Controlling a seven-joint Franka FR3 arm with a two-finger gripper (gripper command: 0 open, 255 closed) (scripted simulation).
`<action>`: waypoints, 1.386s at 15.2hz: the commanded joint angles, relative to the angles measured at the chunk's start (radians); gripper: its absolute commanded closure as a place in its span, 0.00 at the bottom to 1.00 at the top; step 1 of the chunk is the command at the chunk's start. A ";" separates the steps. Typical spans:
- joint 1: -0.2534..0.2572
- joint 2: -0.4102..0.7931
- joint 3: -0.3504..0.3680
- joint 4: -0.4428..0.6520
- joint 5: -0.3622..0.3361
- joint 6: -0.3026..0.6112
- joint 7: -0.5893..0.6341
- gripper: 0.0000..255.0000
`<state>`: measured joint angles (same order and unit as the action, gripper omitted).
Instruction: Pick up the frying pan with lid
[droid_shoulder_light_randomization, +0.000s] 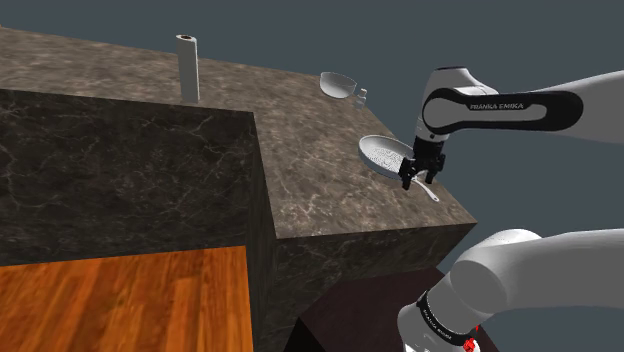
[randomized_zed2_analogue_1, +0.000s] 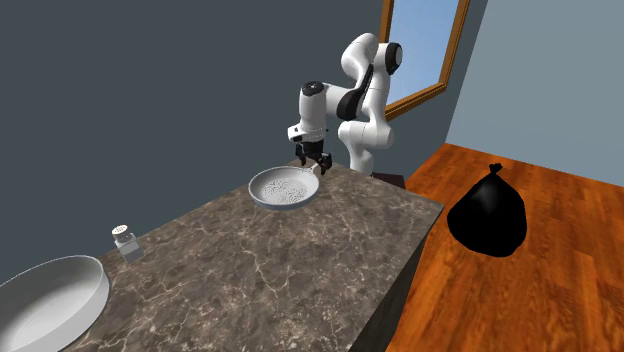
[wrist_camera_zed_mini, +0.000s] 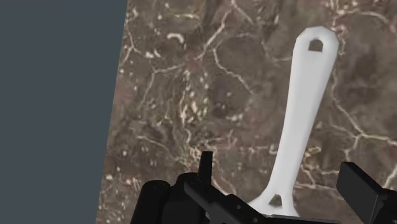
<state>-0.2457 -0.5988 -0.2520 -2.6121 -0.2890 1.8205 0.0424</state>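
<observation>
The frying pan (droid_shoulder_light_randomization: 383, 152) is white and shallow with a speckled inside. It lies near the corner of the brown marble counter (droid_shoulder_light_randomization: 300, 150), its long white handle (wrist_camera_zed_mini: 304, 108) pointing toward the counter's edge. In the second exterior view the pan (randomized_zed2_analogue_1: 285, 187) sits just in front of the arm. My black gripper (droid_shoulder_light_randomization: 415, 178) hangs low over the handle where it joins the pan, also seen as the gripper (randomized_zed2_analogue_1: 309, 158). In the wrist view the gripper (wrist_camera_zed_mini: 280, 177) is open; the handle runs between the fingers (wrist_camera_zed_mini: 205, 164) without touching either.
A white bowl (randomized_zed2_analogue_1: 50, 295) and a small shaker (randomized_zed2_analogue_1: 124, 242) stand at the counter's far end. A grey upright cylinder (droid_shoulder_light_randomization: 187, 67) rises at the back. The counter edge drops off close beside the gripper. A black bag (randomized_zed2_analogue_1: 488, 215) lies on the wooden floor.
</observation>
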 joint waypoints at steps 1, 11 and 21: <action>0.000 0.002 -0.001 -0.004 -0.001 0.006 0.001 1.00; 0.001 -0.004 0.002 0.005 0.002 -0.008 0.000 1.00; 0.005 -0.036 0.024 0.117 0.020 -0.152 -0.018 1.00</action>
<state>-0.2412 -0.6303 -0.2318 -2.5072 -0.2714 1.6849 0.0257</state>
